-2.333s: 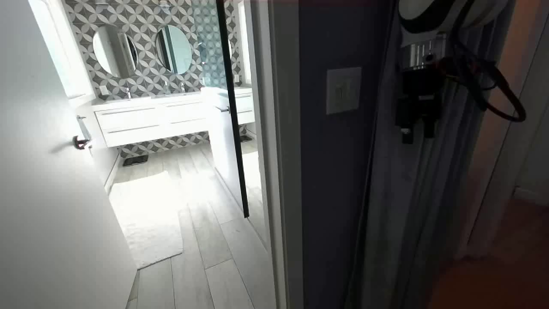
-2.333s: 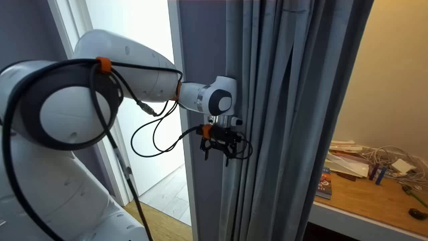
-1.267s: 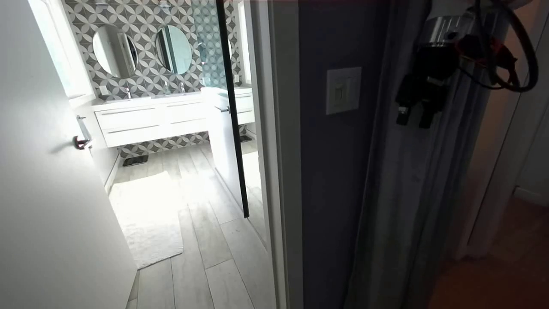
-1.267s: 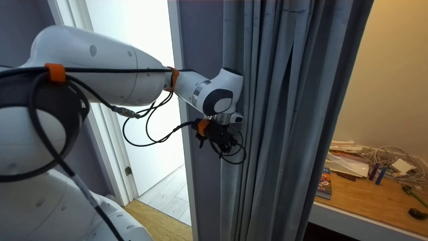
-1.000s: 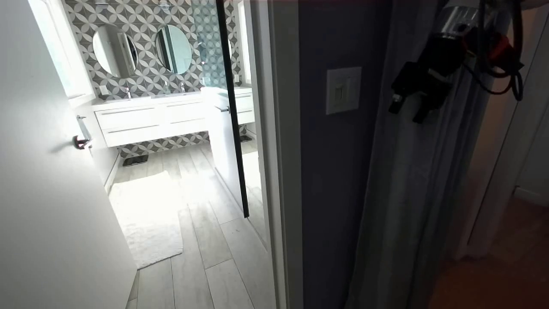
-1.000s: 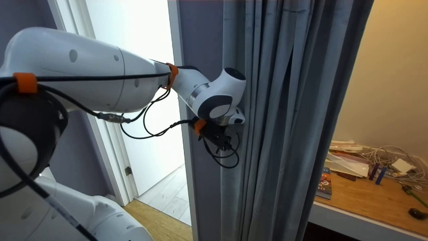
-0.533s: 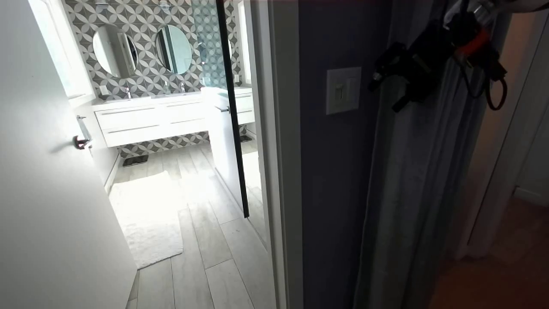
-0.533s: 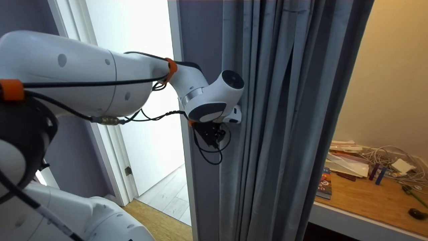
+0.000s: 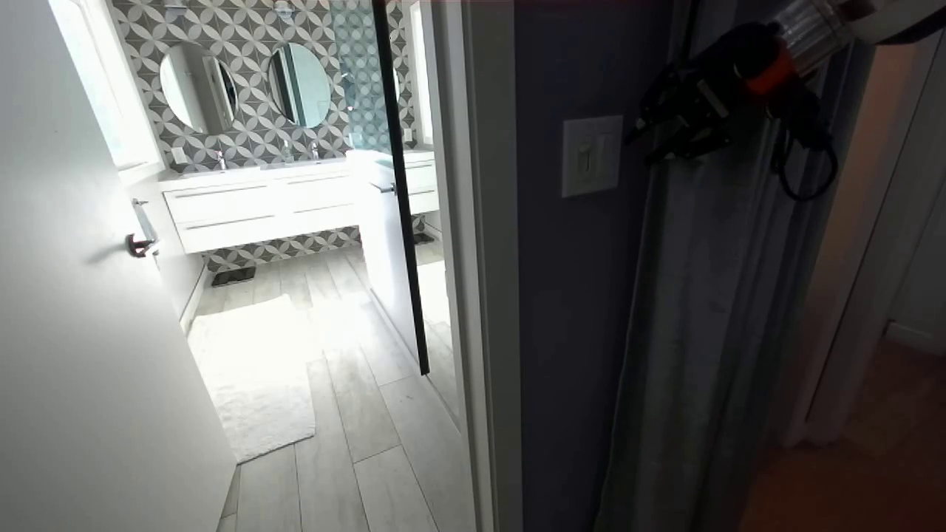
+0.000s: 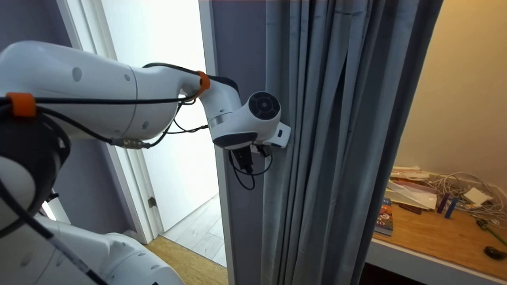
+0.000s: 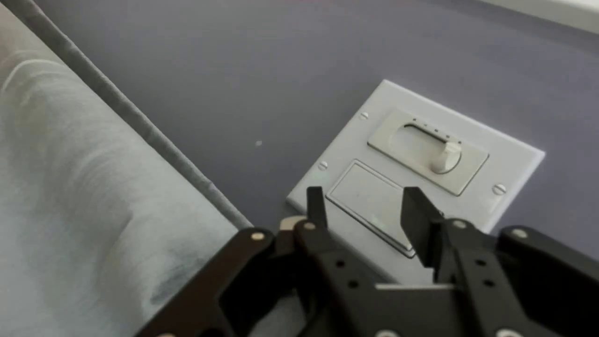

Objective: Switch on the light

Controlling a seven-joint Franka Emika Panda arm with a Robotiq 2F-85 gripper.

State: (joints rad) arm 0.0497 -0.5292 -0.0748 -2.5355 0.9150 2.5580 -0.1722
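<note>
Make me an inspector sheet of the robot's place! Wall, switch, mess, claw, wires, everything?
Surface: flat purple-grey wall; tiny pale speck.
Job's things: white rectangular switch plate with flat white rocker and white slider knob; no lamp seen.
Clutter: white papers and a blue-and-red book on a brown wooden desk.
Black two-fingered claw: open, holding nothing, near the switch plate.
Cables: black cable along the white robot arm, held by orange straps.
Surroundings: blue-grey fabric curtain beside the wall; white door open to a room with round mirrors.

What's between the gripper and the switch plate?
In the wrist view, nothing shows between the open gripper and the switch plate; the curtain lies to one side. In an exterior view, only a strip of wall shows.
</note>
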